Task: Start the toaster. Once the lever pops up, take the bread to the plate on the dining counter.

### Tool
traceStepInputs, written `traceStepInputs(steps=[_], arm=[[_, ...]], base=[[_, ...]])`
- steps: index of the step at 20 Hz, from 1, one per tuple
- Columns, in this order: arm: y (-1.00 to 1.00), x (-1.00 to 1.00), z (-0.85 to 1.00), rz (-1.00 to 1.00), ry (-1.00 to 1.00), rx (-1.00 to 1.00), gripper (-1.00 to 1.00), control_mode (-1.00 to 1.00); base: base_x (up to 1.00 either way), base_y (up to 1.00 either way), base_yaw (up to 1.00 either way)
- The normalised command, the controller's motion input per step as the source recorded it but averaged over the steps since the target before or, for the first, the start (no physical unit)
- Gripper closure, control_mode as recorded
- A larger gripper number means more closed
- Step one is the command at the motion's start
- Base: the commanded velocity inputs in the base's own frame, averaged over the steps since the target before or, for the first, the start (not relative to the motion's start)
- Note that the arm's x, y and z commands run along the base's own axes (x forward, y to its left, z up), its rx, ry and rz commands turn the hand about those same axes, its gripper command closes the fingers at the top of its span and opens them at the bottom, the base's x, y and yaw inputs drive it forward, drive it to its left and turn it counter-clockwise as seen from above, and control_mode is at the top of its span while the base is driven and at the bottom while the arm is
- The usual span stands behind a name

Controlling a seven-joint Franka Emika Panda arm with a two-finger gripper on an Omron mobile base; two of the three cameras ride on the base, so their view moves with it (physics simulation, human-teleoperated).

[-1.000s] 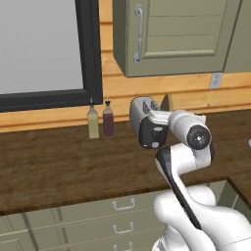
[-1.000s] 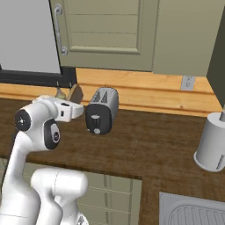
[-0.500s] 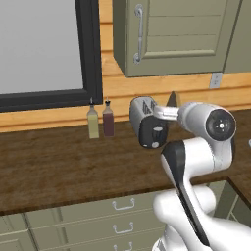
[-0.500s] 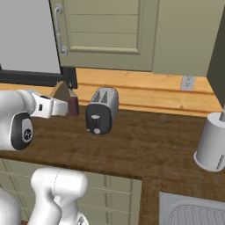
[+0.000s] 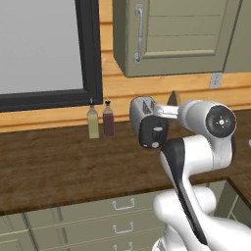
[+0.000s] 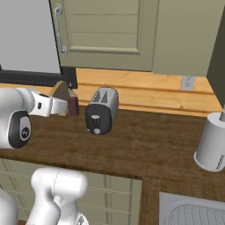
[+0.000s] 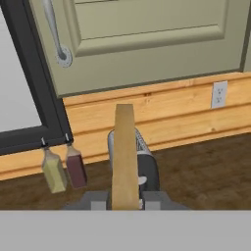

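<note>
The rendered scene was evenly and softly lit, bright throughout, with no glare and no clear light source. Shadows were faint, edges stayed sharp in every view, and nothing looked blurred or warped near the borders.

White-silver toaster (image 6: 103,110) with black end panel, brown bread (image 7: 125,157), dark wood-grain counter (image 6: 149,145), grey-green cabinet door (image 7: 147,39), yellowish (image 7: 54,171) and dark red (image 7: 76,168) bottles.

Toaster (image 7: 142,164) partly behind bread (image 7: 124,157)
</note>
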Motion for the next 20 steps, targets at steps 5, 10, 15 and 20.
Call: traceStepInputs(steps=[5, 10, 15, 20], arm=[[0.00, 0.00, 0.00, 0.00, 0.00, 0.00, 1.00, 1.00], [0.00, 0.00, 0.00, 0.00, 0.00, 0.00, 1.00, 1.00], [0.00, 0.00, 0.00, 0.00, 0.00, 0.00, 1.00, 1.00], [0.00, 0.00, 0.00, 0.00, 0.00, 0.00, 1.00, 1.00]], base=[[-0.25, -0.02, 0.25], [-0.20, 0.00, 1.00], [-0.17, 0.00, 1.00], [-0.17, 0.00, 1.00]])
